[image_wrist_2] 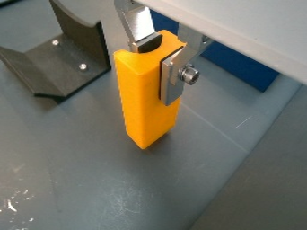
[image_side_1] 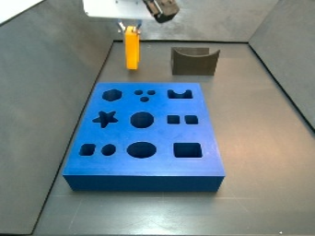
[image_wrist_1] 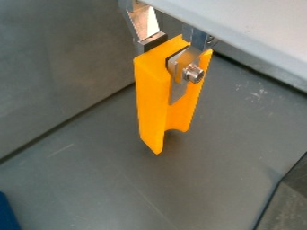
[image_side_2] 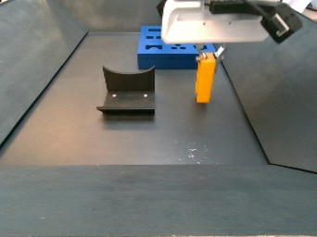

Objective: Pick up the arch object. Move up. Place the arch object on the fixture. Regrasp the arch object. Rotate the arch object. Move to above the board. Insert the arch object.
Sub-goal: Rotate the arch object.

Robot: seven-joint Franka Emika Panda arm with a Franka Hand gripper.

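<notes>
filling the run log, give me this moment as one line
gripper: shut on arch object | arch object: upright, held off floor | fixture: empty | board: arch hole unfilled

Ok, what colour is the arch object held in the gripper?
Bright orange-yellow. The arch object shows best in a wrist view, clamped at its top by the gripper above the floor.

Lab test cell (grey walled enclosure [image_side_2: 50, 56])

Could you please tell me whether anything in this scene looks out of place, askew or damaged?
Nothing stands out. The pincer is shut on the top end of the arch object, which hangs upright above the floor. The fixture stands upright and unoccupied, and the board lies flat with its cut-outs unfilled.
</notes>
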